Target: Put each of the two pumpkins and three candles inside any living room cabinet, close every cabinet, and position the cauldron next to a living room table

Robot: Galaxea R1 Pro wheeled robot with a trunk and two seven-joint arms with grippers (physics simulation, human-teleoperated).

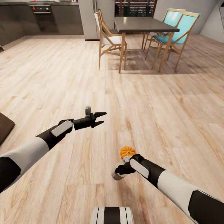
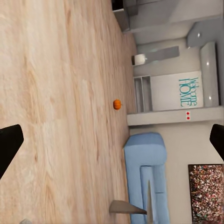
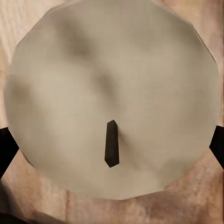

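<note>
right gripper [image 1: 117, 173] is clamped around a candle [image 3: 112, 98], held low over the wood floor [image 1: 155, 109], with a pumpkin [image 1: 127, 151] on the floor right behind the wrist. left gripper [image 1: 100, 119] hangs wide open with nothing in it, and another pumpkin [image 2: 117, 104] sits way off near the blue sofa [image 2: 147, 172].

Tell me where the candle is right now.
The candle sits low in the head view, at the right gripper, with a pumpkin just beyond the wrist; in the right wrist view its wicked top lies between the fingertips.
</note>
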